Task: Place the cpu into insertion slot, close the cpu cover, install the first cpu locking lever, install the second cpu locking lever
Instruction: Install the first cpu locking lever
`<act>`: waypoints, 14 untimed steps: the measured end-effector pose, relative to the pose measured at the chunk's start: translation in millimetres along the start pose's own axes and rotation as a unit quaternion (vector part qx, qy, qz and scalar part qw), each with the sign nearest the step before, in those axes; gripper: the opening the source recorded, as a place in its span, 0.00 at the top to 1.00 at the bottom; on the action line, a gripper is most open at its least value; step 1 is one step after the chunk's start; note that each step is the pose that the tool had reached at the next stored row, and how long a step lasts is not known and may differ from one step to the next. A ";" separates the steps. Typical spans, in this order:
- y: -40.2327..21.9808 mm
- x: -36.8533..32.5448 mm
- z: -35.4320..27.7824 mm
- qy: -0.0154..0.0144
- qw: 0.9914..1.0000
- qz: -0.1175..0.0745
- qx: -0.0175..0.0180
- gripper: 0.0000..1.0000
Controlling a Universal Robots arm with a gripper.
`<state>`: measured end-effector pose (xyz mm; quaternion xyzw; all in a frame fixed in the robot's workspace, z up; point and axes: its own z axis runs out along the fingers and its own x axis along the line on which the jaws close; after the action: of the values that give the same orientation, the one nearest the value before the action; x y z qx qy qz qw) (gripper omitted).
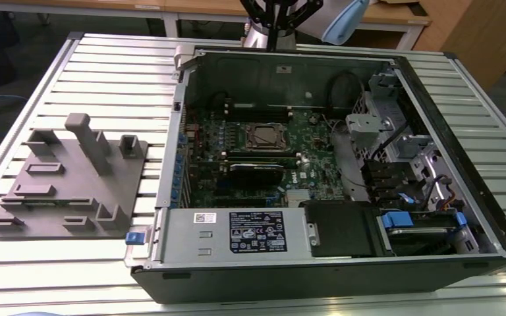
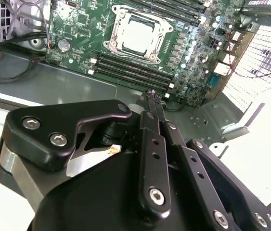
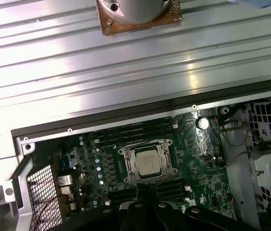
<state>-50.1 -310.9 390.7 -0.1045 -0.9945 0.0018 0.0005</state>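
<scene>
The cpu (image 2: pixel 138 33), a small flat square chip with a dull silver-grey top, sits in the insertion slot (image 1: pixel 266 137), the square silvery-rimmed socket on the green circuit board (image 3: pixel 212 185) of the open black computer case (image 1: pixel 323 283). We see the thin silvery cpu cover (image 2: pixel 121 21) lying flat, framing the chip. The black gripper (image 2: pixel 151 95) hangs above and away from the socket, fingers pressed together, holding nothing. Open room lies all round the socket; memory slots flank two sides, though we cannot count them surely. Levers are hard to make out. One grey moulded fixture (image 1: pixel 68 184) rests on the ribbed metal table (image 1: pixel 112 59), just beside the case.
</scene>
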 end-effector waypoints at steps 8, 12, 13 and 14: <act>-2.8 -0.6 1.1 0.001 1.000 0.000 -0.004 0.90; -3.6 -0.7 4.1 -0.002 1.000 0.000 -0.005 0.90; -3.8 -0.7 4.8 -0.002 1.000 0.000 -0.005 0.90; -3.9 -0.7 4.9 -0.003 1.000 0.000 -0.005 0.90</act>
<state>-50.2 -314.9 385.8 -0.1040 -0.9946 -0.0032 -0.0026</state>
